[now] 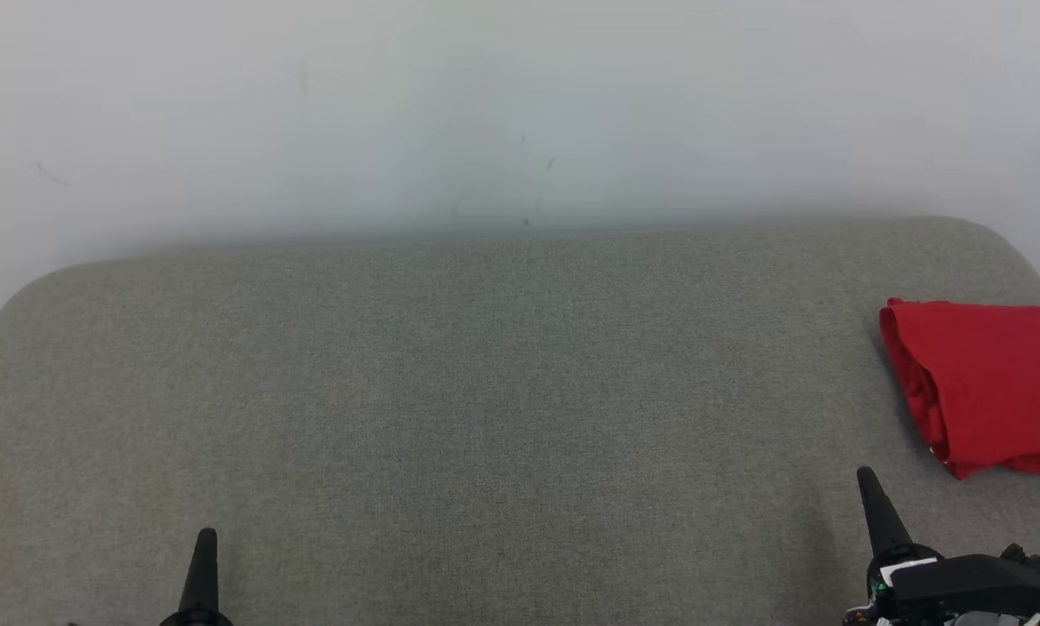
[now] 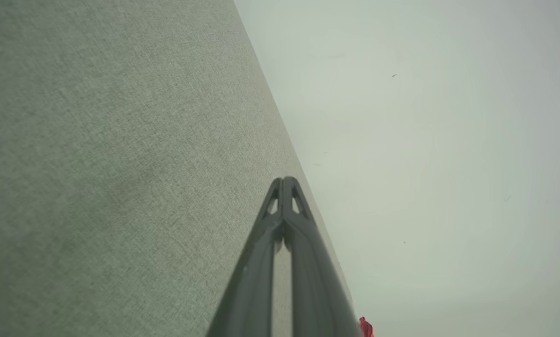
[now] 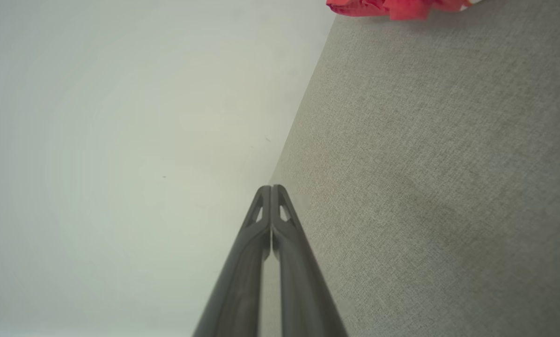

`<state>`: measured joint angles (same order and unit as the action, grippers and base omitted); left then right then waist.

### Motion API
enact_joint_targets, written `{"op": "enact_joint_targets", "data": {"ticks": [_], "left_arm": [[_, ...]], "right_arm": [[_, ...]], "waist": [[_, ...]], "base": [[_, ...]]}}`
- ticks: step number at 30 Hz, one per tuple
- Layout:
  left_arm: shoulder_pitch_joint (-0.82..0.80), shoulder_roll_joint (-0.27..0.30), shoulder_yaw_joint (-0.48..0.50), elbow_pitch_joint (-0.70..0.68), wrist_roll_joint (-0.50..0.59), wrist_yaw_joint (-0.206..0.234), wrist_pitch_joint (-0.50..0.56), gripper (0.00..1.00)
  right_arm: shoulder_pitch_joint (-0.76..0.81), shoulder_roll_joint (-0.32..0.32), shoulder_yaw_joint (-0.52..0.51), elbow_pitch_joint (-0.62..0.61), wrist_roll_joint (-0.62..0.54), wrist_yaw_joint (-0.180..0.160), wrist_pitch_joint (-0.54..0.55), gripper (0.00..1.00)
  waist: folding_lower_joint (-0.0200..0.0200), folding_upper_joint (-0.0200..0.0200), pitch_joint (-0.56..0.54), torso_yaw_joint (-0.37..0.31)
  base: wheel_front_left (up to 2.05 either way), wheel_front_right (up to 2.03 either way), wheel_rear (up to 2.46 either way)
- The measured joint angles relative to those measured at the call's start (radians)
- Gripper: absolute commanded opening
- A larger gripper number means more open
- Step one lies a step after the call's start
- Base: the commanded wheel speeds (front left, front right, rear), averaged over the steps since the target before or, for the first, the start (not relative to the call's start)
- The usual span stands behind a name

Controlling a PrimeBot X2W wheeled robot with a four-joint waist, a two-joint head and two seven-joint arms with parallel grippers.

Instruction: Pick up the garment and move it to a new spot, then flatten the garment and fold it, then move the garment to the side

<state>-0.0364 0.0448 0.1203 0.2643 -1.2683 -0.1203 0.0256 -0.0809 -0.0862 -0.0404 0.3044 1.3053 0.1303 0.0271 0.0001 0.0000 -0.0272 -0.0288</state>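
Note:
A folded red garment (image 1: 985,387) with a dark print lies at the far right of the grey fabric surface (image 1: 485,391), running off the right edge of the head view. A strip of the garment (image 3: 392,7) shows at the top of the right wrist view, and a red scrap of it (image 2: 365,326) at the bottom of the left wrist view. My right gripper (image 1: 868,476) is shut and empty, just left of and nearer than the garment, apart from it. My left gripper (image 1: 207,535) is shut and empty at the lower left, far from it.
A pale wall (image 1: 520,104) rises behind the rounded back edge of the grey surface. The wide stretch of grey fabric between my two grippers holds nothing.

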Motion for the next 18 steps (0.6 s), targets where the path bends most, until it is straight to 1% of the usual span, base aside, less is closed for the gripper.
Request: {"op": "enact_joint_targets", "data": {"ticks": [18], "left_arm": [[-0.028,0.002,-0.003,-0.008,-0.151,-0.003,0.038,0.00]], "right_arm": [[-0.008,0.016,-0.033,-0.026,0.132,0.000,0.036,0.00]], "waist": [[0.0000,0.0000,0.012,0.011]], "base": [[0.00,0.00,0.00]]}}
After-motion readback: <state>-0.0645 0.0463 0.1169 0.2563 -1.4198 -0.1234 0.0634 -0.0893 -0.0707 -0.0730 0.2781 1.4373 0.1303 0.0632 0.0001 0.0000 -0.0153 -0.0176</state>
